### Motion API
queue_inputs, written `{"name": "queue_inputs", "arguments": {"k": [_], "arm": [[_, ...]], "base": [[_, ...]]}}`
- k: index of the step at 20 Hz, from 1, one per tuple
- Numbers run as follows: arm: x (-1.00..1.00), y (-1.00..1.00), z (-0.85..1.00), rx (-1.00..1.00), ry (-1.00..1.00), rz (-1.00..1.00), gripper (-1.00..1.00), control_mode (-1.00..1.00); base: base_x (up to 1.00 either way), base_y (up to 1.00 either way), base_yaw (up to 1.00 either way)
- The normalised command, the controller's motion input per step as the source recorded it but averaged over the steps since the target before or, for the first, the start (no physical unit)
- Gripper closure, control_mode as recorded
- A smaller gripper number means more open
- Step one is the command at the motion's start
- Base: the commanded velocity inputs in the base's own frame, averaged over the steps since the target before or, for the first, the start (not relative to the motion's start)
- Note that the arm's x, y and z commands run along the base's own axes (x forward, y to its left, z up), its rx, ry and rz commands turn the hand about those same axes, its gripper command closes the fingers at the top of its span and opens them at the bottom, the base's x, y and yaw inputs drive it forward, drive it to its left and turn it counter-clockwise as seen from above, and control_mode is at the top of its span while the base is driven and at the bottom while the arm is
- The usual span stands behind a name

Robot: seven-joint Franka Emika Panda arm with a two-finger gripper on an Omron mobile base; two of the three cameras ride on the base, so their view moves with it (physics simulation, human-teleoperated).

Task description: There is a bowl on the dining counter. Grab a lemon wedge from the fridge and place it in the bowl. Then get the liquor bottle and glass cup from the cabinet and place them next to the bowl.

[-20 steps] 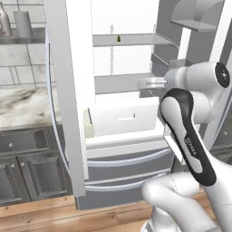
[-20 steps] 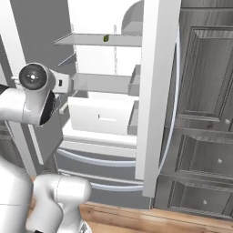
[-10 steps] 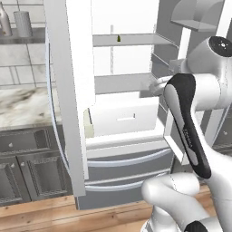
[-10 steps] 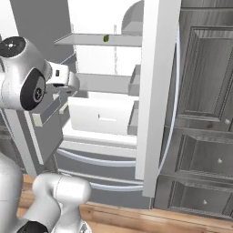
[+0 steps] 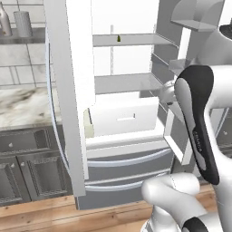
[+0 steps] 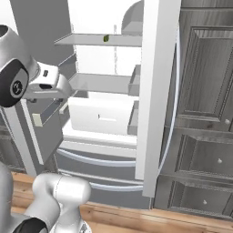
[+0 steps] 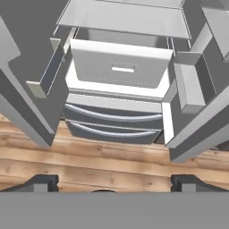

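Note:
The fridge stands with both upper doors swung wide, white shelves and a drawer showing inside. The lemon wedge, a tiny dark green sliver, lies on the top shelf. My gripper hovers in front of the fridge at the height of the middle shelf, well below the wedge, left of the drawer in the right base view. It is open, its fingertips wide apart with nothing between them. In the hand view the gripper looks down at the drawer and lower freezer fronts. Bowl, dining counter, liquor bottle and glass cup are out of view.
The left door and right door jut out on either side. Dark grey panelled cabinets stand to the right. A marble worktop lies to the left, with a grey bottle and a cylinder on a shelf above. Wooden floor lies below.
My arm's elbow has swung upward and the forearm has shifted slightly away from the fridge opening. The hand has drifted slightly while staying open. The fridge and the wedge have not moved.

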Motion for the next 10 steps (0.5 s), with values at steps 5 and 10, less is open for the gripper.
{"name": "queue_inputs", "arguments": {"k": [5, 10], "arm": [[-0.39, 0.03, -0.04, 0.08, 0.0, 0.0, -1.0, -1.0], [-0.04, 0.0, 0.0, 0.05, 0.0, 0.0, -1.0, -1.0]], "base": [[0.0, 0.0, 0.0], [0.0, 0.0, 0.0]]}}
